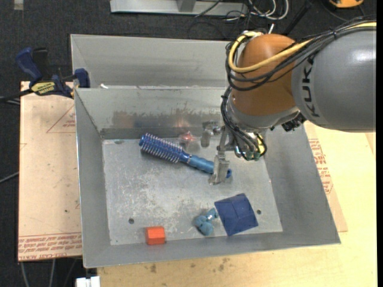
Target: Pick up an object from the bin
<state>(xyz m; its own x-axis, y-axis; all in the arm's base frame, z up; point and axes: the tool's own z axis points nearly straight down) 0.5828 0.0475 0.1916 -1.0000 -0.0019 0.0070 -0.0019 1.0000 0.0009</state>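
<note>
Camera view: pincer at hairbrush handle

Approach is judged to be the step in hand. The pincer [219, 171] is seen low at the handle end of a blue plastic hairbrush [170, 150], lain mid-floor in the grey metal bin [119, 184]. Its opening cannot be told; the handle is perhaps touched. Next, a firm hold across the slim, smooth handle is called for.

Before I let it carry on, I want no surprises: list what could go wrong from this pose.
1. The end effector stands at the handle tip of the blue hairbrush, far from its bristle head; gripped there, the brush might tilt or slip out.
2. The handle lies slanted on the bin floor; a slightly off descent may just push it aside.
</note>
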